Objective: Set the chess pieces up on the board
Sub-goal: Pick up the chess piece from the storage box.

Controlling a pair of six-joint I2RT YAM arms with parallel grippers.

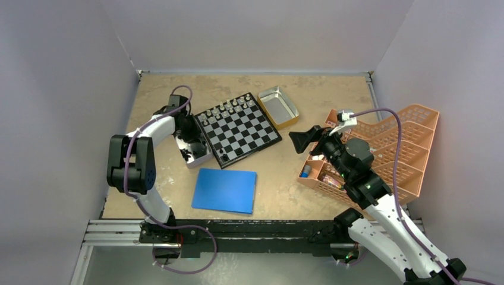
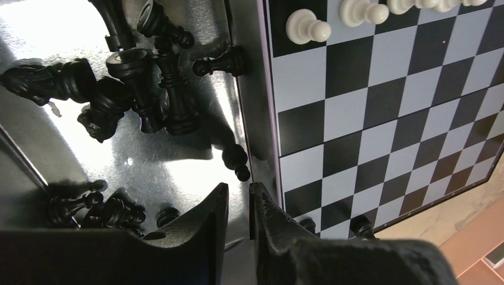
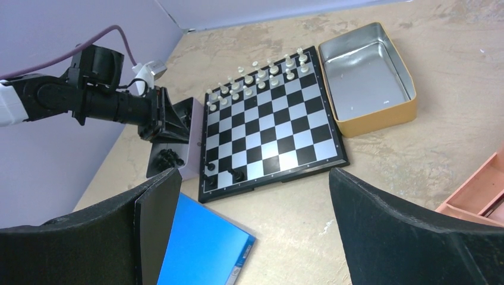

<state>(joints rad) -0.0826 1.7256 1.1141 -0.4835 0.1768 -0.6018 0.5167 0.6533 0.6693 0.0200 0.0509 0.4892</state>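
Left pincer [image 2: 239,191]: near-closed, holding nothing, low over tray [image 2: 178,160] nr left edge of worktop [image 1: 285,178]. Right pincer [image 3: 254,172]: wide, idle, right side. Board [image 1: 238,127] mid-worktop twd far edge. White pieces [image 1: 229,108] on its far rows. Black pieces [image 2: 148,89] mostly heaped in tray. Rec: widen, take lone piece [image 2: 236,160] by tray wall, avoid heap, grip squarely.

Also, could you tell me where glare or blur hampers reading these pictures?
Left wrist: hard glare whitens the metal tray at upper left, and the left fingers are dark and soft. Right wrist: the right fingers are blurred, the board sharp. Top external: even light, chess pieces tiny.
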